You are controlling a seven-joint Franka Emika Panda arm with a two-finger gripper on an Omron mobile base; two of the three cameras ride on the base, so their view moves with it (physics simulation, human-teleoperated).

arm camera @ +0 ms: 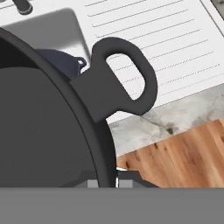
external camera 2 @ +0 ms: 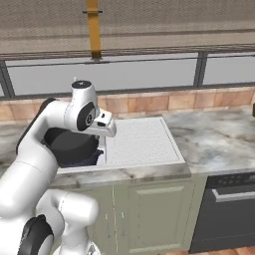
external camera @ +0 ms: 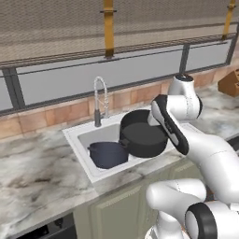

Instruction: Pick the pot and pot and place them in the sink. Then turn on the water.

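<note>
The wide black pot (external camera: pixel 142 133) sits over the right half of the white sink (external camera: pixel 83 136), partly above its rim; I cannot tell whether it touches the basin. My gripper (arm camera: pixel 106 183) is shut on the black pot's rim (arm camera: pixel 94 127), close to its loop handle (arm camera: pixel 127 72), which reaches over the drainboard. The navy-blue pot (external camera: pixel 108 154) stands in the basin's front left, and it peeks out past the black pot (arm camera: pixel 61 61) in the hand view. From the right base view, the black pot (external camera 2: pixel 72 144) shows below my hand. No water runs from the faucet (external camera: pixel 99 100).
The ribbed drainboard (external camera 2: pixel 139 142) lies right of the basin, with marble counter (external camera 2: pixel 214 134) beyond it. A wooden knife block (external camera: pixel 230 83) stands at the far right. A tiled backsplash and window run behind the sink. A dishwasher (external camera 2: pixel 226 209) sits under the counter.
</note>
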